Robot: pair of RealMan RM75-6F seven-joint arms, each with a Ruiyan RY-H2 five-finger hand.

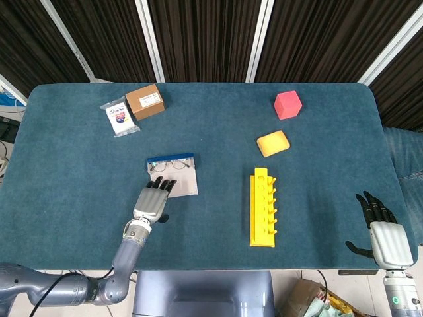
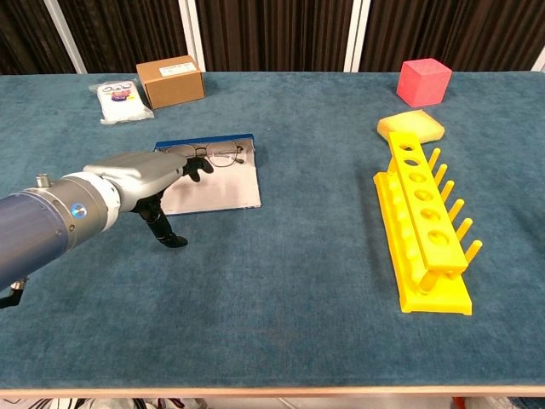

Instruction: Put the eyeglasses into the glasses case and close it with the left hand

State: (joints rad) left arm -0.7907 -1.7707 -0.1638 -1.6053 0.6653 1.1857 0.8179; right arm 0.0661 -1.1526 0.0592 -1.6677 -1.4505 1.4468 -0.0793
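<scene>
Left hand [image 1: 153, 201] spread beside eyeglasses [image 1: 169, 166] on open glasses case [image 1: 180, 179]

Silver-grey metallic left hand [image 1: 151, 201] with black fingertips [image 1: 162, 184], short ribbed wrist collar, then a smooth blue-grey rounded arm casing; small blue round mark on the forearm in chest view, thin black cable by the elbow. Matching silver right hand [image 1: 384, 235] with black fingers [image 1: 374, 205], green-dotted label on the wrist.
</scene>
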